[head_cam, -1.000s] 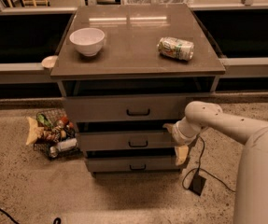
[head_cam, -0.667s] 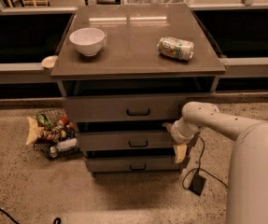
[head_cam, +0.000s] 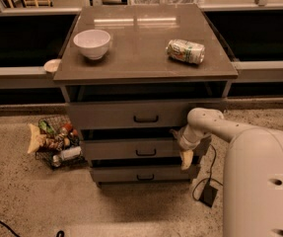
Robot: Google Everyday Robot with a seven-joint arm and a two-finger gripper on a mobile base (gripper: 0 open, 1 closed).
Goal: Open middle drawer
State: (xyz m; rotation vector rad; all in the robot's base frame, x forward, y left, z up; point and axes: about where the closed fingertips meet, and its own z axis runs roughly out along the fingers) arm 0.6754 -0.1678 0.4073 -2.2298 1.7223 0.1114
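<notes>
The middle drawer [head_cam: 131,148] is the grey-brown front of medium height, between a taller drawer [head_cam: 111,115] above and a shorter one [head_cam: 131,174] below. Its small black bar handle [head_cam: 146,152] sits at the centre. My gripper [head_cam: 177,134] is at the drawer's right end, at the dark gap above its top edge, well to the right of the handle. My white arm [head_cam: 215,125] reaches in from the right and hides that end of the drawer front.
On the cabinet top [head_cam: 141,63] stand a white bowl [head_cam: 92,43] and a can [head_cam: 185,51] lying on its side. A wire basket of snacks [head_cam: 54,142] sits on the floor to the left. A black cable and box [head_cam: 208,194] lie on the right.
The gripper has crept very slightly left and down along the middle drawer's right end. The drawers look unmoved.
</notes>
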